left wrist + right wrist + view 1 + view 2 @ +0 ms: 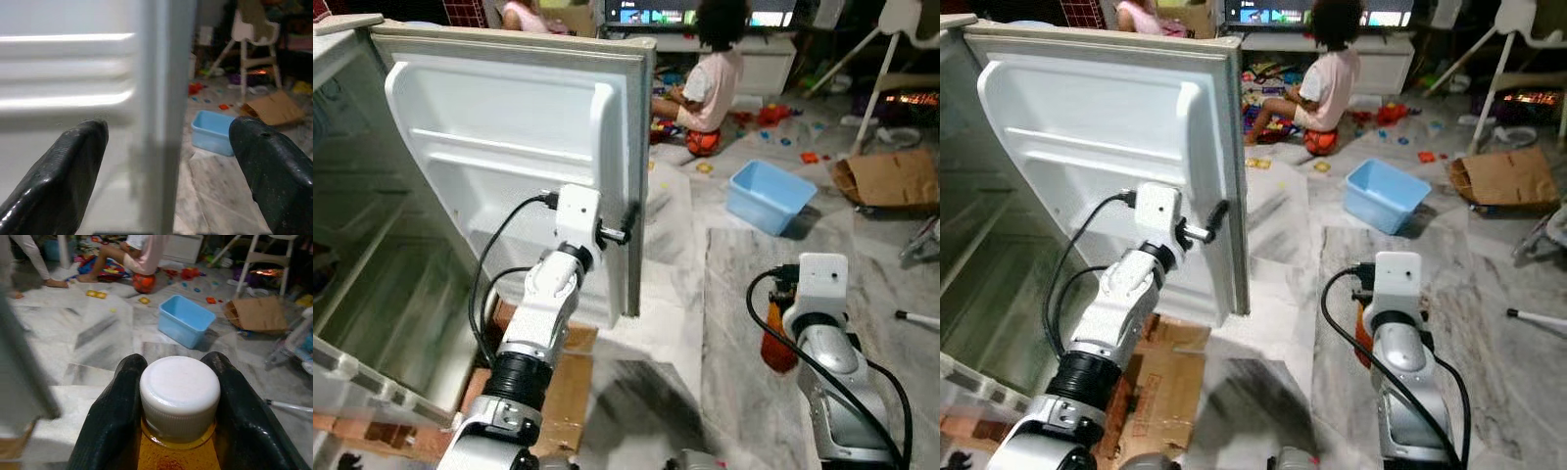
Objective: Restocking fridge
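The fridge door stands swung open, with its white inner shelves facing me and the fridge interior to my left. My left gripper is raised at the door's free edge. It is open, with both fingers on the inner side. Low on the right, my right gripper is shut on an orange bottle just under its white cap, holding it upright over the marble floor.
A blue bin lies on the floor ahead on the right, with a brown paper bag beyond it. A person sits on the floor among toys behind the door. Flat cardboard lies under the door by my feet.
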